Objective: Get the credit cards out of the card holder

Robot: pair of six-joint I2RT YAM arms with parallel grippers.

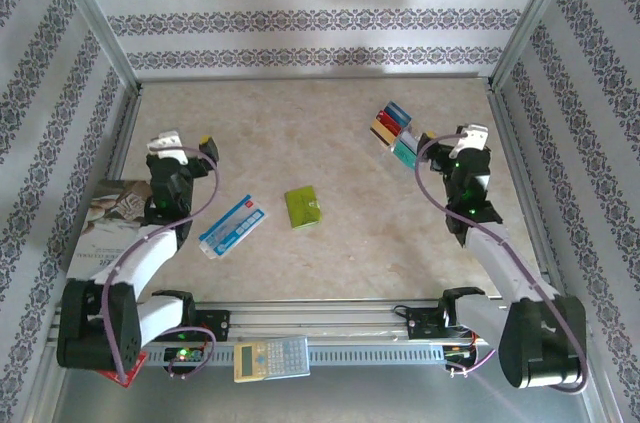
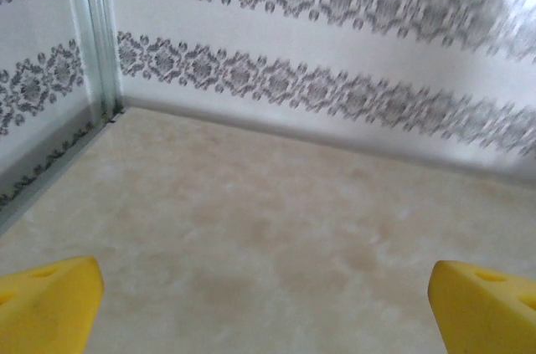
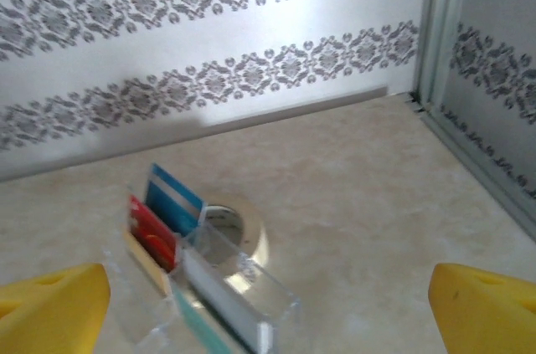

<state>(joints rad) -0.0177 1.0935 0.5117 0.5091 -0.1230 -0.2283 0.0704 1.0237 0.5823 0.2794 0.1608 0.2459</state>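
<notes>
Calculator (image 1: 270,358) nearest | card holder (image 1: 303,207) folded | credit cards (image 3: 172,202) in clear rack (image 3: 243,283)

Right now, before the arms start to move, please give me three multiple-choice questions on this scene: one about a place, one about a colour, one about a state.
1. Where does the green wallet lie?
A. Against the back wall
B. Near the middle of the table, right of the blue-and-white packet
C. In the far left corner

2. Which colour are the fingers of the left tool?
A. Yellow
B. Blue
C. Green

3. What is the state of the left tool and the right tool?
A. Both shut on something
B. Left shut, right open
C. Both open, gripping nothing

Answers:
1 B: the top view shows it mid-table beside the packet.
2 A: the left wrist view shows yellow tips.
3 C: both wrist views show the fingers far apart, and the cards stand ungripped in a clear stand.
</notes>
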